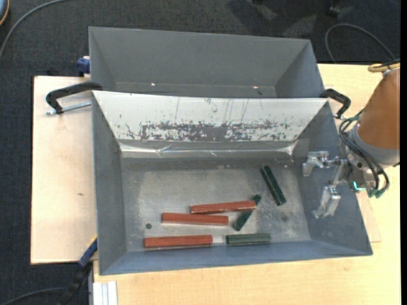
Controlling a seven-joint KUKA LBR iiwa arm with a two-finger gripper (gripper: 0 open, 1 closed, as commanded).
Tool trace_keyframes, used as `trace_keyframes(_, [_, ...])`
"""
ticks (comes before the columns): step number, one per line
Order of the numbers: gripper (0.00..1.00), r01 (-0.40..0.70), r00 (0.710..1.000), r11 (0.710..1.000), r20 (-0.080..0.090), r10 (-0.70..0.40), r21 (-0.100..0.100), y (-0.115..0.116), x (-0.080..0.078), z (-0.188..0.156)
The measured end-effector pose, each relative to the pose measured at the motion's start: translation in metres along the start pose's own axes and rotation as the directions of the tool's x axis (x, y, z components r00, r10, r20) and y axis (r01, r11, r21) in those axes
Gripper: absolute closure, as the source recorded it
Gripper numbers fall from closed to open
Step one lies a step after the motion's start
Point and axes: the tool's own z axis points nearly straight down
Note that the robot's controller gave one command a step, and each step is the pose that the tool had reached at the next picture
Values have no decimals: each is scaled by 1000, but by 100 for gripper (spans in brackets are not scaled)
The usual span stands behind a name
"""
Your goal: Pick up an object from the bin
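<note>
My gripper [322, 186] hangs over the bin's right slope, fingers spread apart with nothing between them. The nearest thing is a dark green bar [273, 184] lying tilted on the floor, a little to the gripper's left and not touching it. Further left and lower, a short dark green piece [242, 220] lies at an angle. Another dark green bar [248, 238] lies flat near the front wall.
Three red-brown bars lie on the bin floor left of centre: one [222, 206] uppermost, one [194, 219] below it, one [178, 241] by the front wall. A small dark speck [148, 227] sits at the left. The arm comes in over the right rim.
</note>
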Motion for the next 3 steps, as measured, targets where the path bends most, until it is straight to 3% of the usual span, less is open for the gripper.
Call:
trace_keyframes(1, [0,162,987,987,6,-162,0,47,-20,96])
trace_keyframes(2, [0,362,932,932,6,-362,1,115,6,94])
trace_keyframes(3, [0,407,914,914,7,-407,4,169,17,94])
